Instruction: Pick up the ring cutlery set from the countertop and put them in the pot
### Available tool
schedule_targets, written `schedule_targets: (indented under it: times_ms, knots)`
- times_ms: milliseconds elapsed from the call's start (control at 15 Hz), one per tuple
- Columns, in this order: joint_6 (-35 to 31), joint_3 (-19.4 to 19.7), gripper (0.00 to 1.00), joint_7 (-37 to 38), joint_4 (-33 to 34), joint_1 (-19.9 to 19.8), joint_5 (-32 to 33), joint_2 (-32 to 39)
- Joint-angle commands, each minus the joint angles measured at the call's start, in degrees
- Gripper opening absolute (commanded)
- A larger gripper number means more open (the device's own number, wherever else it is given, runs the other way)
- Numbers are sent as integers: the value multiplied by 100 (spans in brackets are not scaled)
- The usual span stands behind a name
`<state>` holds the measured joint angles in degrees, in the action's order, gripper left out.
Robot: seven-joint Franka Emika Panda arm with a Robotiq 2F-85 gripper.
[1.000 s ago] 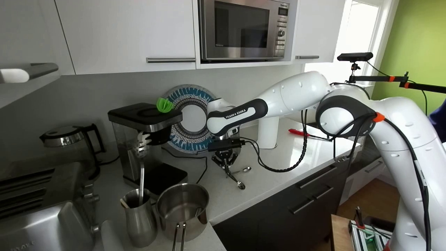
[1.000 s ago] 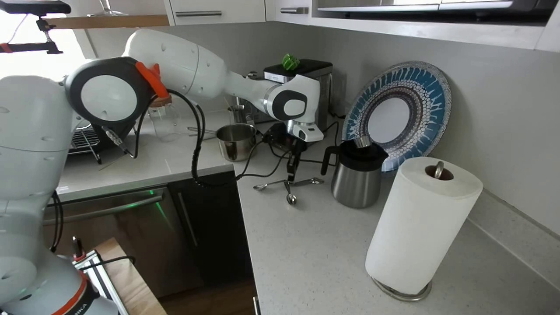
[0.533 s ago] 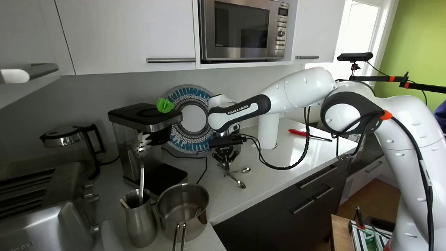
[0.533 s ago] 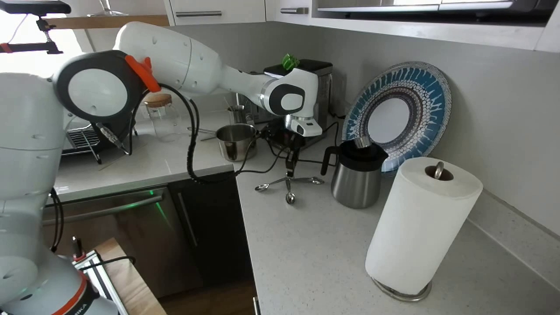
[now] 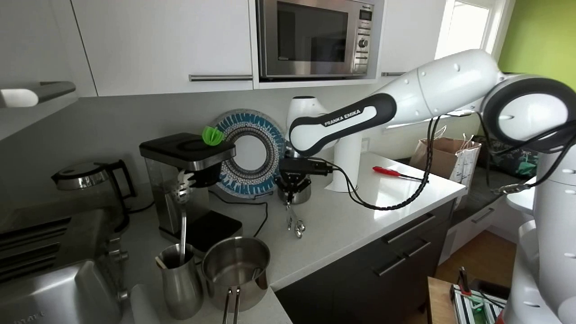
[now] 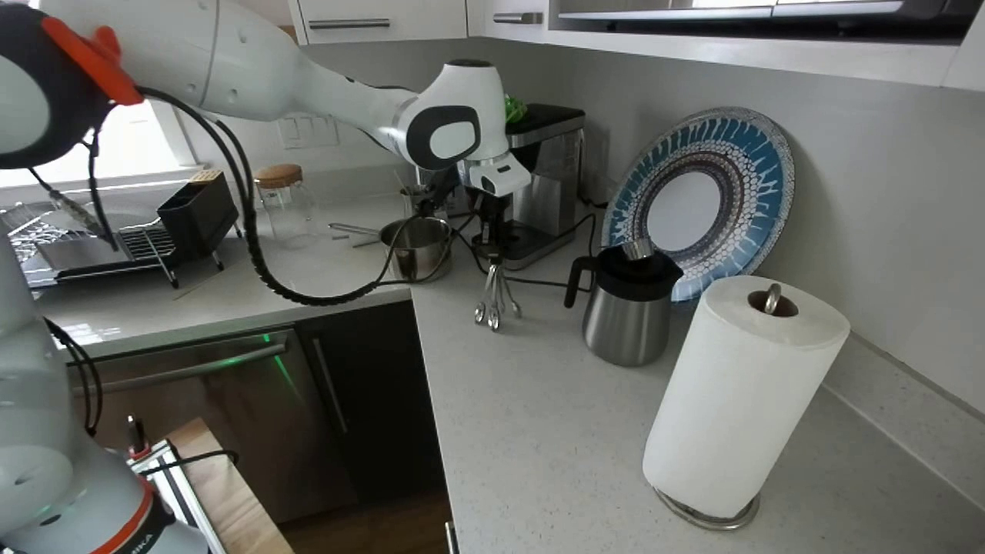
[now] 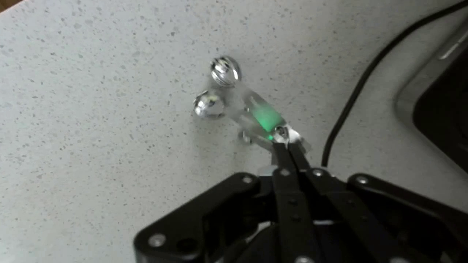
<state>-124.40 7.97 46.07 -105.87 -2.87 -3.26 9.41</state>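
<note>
My gripper [image 5: 289, 202] is shut on the ring end of the silvery ring cutlery set [image 5: 299, 228]. The set hangs down from the fingertips, above the pale countertop [image 5: 342, 234]. In an exterior view the gripper [image 6: 494, 260] points down and the spoons [image 6: 494, 317] hang in a loose bunch. In the wrist view the gripper [image 7: 288, 144] is closed on the metal, and the spoon bowls [image 7: 225, 71] fan out, blurred. The steel pot [image 5: 252, 294] stands near the counter corner, apart from the gripper. It also shows behind the gripper in an exterior view [image 6: 415, 261].
A steel jug [image 5: 182, 288] with utensils stands beside the pot. A coffee machine [image 5: 186, 155], toaster [image 5: 58, 265] and black cord [image 7: 360, 86] are nearby. A steel carafe [image 6: 627, 323], paper towel roll [image 6: 739, 400] and blue-and-white disc [image 6: 769, 200] stand along the wall side.
The gripper has risen with the set in it. The spoons have swung from lying spread on the countertop to hanging together. The arm's elbow has moved up and back towards the base.
</note>
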Motion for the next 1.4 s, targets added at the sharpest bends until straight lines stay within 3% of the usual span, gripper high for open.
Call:
schedule_targets:
  times_ms: [0,267,533,600,800,1000,1333]
  knots:
    - [-984,-109,1,-134,-1392,34,104,-1373]
    - [-1398,-474,1,-2,-2334,-8,303,-2641]
    - [-1026,-985,1,11,-2845,-46,313,-3897]
    - [-1155,-922,1,-76,-2350,-149,237,-3153]
    - [-1114,-1034,2,-75,-2442,-179,215,-3431]
    - [-1131,-1004,2,-73,-2422,-228,236,-3202]
    - [-1226,-1328,1,223,-2006,-224,417,-3054]
